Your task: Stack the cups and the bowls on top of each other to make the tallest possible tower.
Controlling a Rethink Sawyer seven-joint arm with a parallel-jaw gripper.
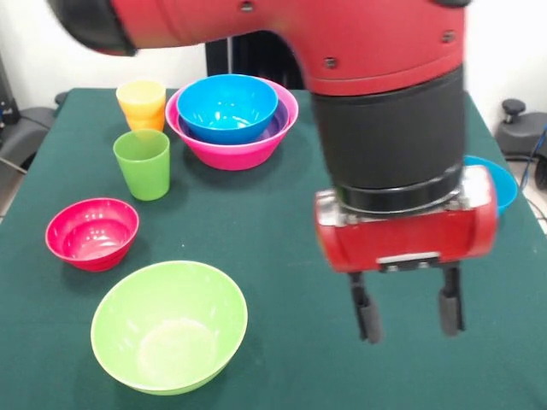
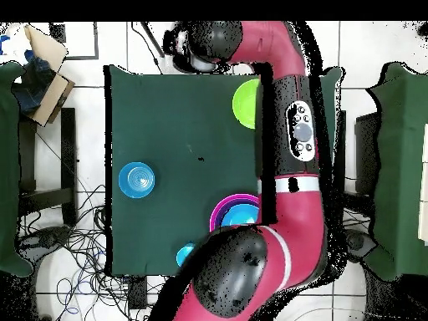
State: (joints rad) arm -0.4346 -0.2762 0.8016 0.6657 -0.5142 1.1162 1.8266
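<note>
Two black fingers (image 1: 408,312) hang spread wide, holding nothing, above bare green surface (image 1: 282,231). Left of them in the front view sit the green bowl (image 1: 169,326), red-pink bowl (image 1: 92,233) and green cup (image 1: 143,164); beyond, the tower (image 1: 232,120) of nested bowls.

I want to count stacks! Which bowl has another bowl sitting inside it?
The large pink bowl at the back. A blue bowl nests inside it; the red-pink and light green bowls are empty.

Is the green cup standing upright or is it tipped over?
Upright. In the front view the green cup stands on its base on the table, open mouth upward, apart from the other pieces.
</note>
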